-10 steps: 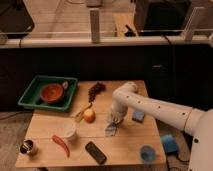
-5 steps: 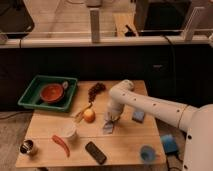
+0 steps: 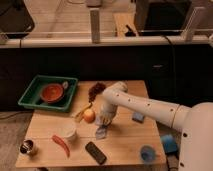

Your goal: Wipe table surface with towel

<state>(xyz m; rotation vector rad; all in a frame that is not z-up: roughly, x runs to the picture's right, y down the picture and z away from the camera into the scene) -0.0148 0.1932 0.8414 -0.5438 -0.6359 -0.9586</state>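
Mostly bare wood lies right of the gripper (image 3: 104,121), broken by a blue sponge (image 3: 138,117); its left is crowded by an orange (image 3: 89,115) just beside it and a white cup (image 3: 68,132). The table (image 3: 125,140) stands before a dark wall (image 3: 75,60). The gripper points down, touching the towel (image 3: 101,133) under it; it clasps the towel

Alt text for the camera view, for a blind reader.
A white robot arm reaches over a wooden table, its gripper down at a small grey towel near the middle. Nearby: an orange, a green tray, a red pepper, a blue cup.
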